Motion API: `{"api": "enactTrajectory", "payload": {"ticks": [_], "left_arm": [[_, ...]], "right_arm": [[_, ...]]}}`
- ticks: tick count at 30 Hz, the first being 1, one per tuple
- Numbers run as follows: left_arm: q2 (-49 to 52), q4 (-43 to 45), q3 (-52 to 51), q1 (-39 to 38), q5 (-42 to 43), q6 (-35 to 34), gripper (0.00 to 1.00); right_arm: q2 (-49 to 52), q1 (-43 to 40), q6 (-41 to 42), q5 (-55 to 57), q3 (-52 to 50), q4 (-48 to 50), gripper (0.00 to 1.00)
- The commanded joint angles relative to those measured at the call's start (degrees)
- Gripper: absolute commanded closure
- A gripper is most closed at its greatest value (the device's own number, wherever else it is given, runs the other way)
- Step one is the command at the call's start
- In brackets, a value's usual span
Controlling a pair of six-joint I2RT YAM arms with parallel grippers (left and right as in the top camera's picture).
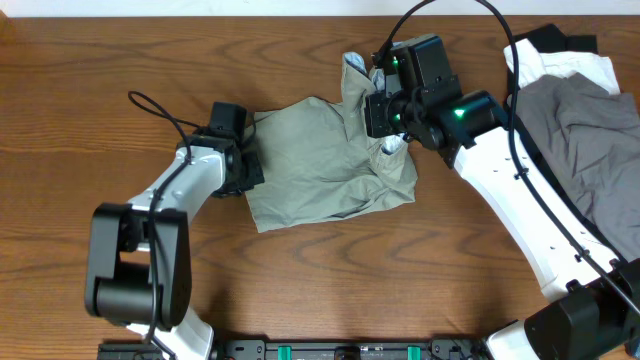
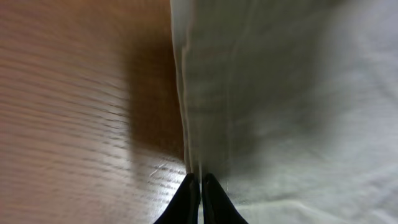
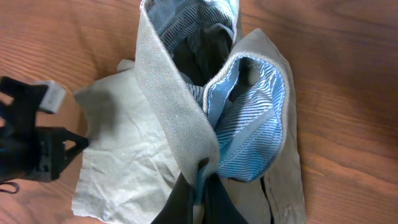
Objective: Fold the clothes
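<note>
- From overhead, the left gripper [image 1: 246,166] hides its own tips under its black body at the left edge of the shorts [image 1: 330,165].
- The right gripper [image 1: 392,132] likewise covers its tips and the fold beneath it.
- In the left wrist view, the table [image 2: 74,93] and the cloth are blurred, and only the ends of the fingers [image 2: 186,202] clear the bottom edge.
- In the right wrist view, a dark shape [image 3: 202,53] inside the opened waistband, possibly shadow, cannot be made out.
- The grey garment [image 1: 590,140] runs off the overhead picture's right edge.

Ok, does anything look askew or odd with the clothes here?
Yes: the shorts are bunched at the waistband, which the right gripper pinches so that it twists open, showing the blue striped lining. The rest lies rumpled, not flat.
</note>
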Motion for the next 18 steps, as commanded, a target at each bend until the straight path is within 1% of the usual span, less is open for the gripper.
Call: {"api": "enactTrajectory", "payload": {"ticks": [1, 3, 6, 8, 10, 18], "left_arm": [[2.5, 0.5, -0.6, -0.4, 2.7, -0.4, 0.94], [3.3, 0.9, -0.6, -0.6, 4.2, -0.4, 0.94], [4.1, 1.4, -0.6, -1.4, 4.4, -0.3, 0.94], [4.1, 1.6, -0.6, -2.1, 4.4, -0.3, 0.94], [4.1, 1.5, -0.6, -3.0, 4.4, -0.4, 0.94], [4.1, 1.3, -0.6, -6.4, 3.8, -0.4, 0.94]], "right_arm": [[0.1, 0.3, -1.2, 0.6, 1.0, 0.2, 0.99], [0.1, 0.4, -1.2, -0.3, 1.0, 1.1, 0.99], [0.1, 1.1, -1.6, -6.6, 1.0, 3.8, 0.99], [0.3, 2.1, -0.9, -8.3, 1.0, 5.2, 0.99], [0.6, 3.6, 0.4, -8.2, 1.0, 6.4, 0.99], [5.0, 9.3, 1.7, -7.2, 1.0, 10.6, 0.99]]}}
